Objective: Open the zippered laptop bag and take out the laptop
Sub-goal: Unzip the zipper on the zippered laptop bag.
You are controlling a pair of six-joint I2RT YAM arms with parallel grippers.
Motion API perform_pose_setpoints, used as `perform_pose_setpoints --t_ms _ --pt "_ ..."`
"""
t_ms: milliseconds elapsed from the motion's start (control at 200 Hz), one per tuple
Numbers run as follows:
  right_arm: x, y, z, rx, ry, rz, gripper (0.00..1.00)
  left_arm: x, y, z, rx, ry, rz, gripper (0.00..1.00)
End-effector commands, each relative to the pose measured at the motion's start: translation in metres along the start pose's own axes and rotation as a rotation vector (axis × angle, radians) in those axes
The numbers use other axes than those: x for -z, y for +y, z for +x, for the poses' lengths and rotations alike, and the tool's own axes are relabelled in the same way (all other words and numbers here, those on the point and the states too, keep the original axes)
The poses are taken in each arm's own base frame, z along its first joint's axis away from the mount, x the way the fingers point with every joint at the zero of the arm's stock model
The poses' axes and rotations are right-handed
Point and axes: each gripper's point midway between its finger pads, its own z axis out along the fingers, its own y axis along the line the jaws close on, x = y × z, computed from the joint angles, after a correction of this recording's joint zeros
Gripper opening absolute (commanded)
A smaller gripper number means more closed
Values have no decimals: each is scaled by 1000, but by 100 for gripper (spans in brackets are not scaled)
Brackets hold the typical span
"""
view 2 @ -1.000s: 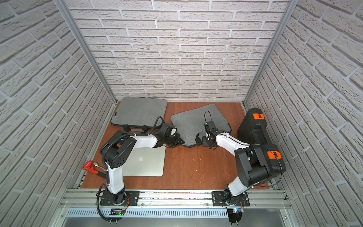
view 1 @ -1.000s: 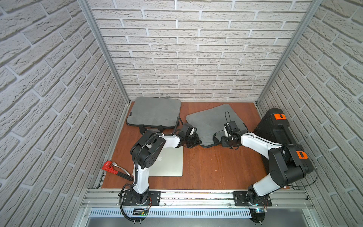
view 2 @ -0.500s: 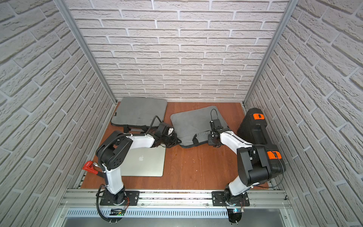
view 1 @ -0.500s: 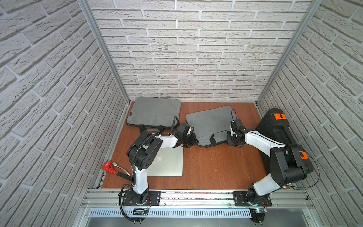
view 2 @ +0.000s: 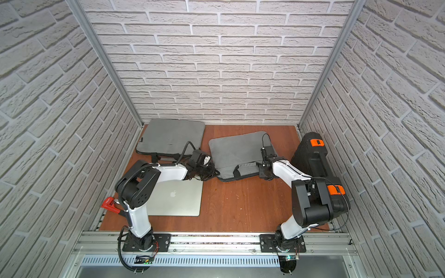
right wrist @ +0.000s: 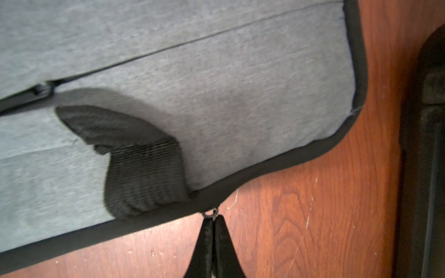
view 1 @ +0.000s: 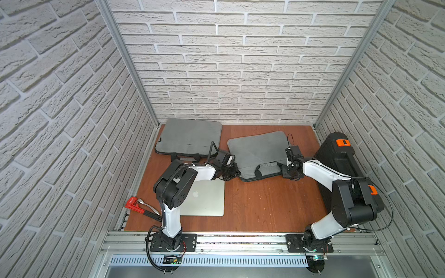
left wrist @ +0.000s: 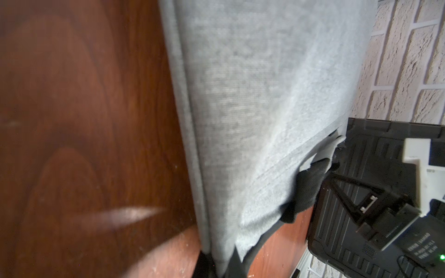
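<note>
A grey zippered laptop bag lies flat mid-table, its black handle at the front edge. My left gripper is shut on the bag's front left corner; in the left wrist view grey fabric runs into the left gripper. My right gripper is shut on the zipper pull at the black front edge, near the right corner. The bag's inside is hidden. A silver laptop lies front left, partly under my left arm.
A second grey bag lies at the back left. A black hard case with orange latches stands against the right wall, close to my right arm. A red wrench lies at the left edge.
My right gripper has moved to the right along the bag's front edge, still shut on the zipper pull. The left gripper has kept its hold on the left corner.
</note>
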Motion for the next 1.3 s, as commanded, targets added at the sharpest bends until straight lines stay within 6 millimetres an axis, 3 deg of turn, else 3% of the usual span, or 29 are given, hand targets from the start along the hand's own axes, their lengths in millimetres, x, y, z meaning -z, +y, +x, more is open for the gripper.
perform_pose_setpoints --t_ms 0,215,385,635,890,1015,1170,1290 --pt "12 -33 0 -24 -15 121 6 16 27 -19 27 -80 -102 0" --pt "16 -36 5 -32 -13 122 6 17 30 -25 15 -83 -114 0" --pt "21 -32 16 -51 -4 83 6 13 20 -36 -19 -91 -112 0" --pt "28 -20 39 -73 16 -20 6 10 -5 -65 -94 -131 -98 0" --pt "33 -13 65 -61 41 -34 6 8 -9 -99 -99 -172 -93 0" --pt "34 -2 74 -42 45 -37 6 3 -15 -120 -107 -196 -64 0" --pt "36 25 78 2 43 -66 5 -9 -21 -141 -93 -202 -32 0" --pt "34 42 81 24 47 -88 6 -15 -24 -155 -70 -230 5 13"
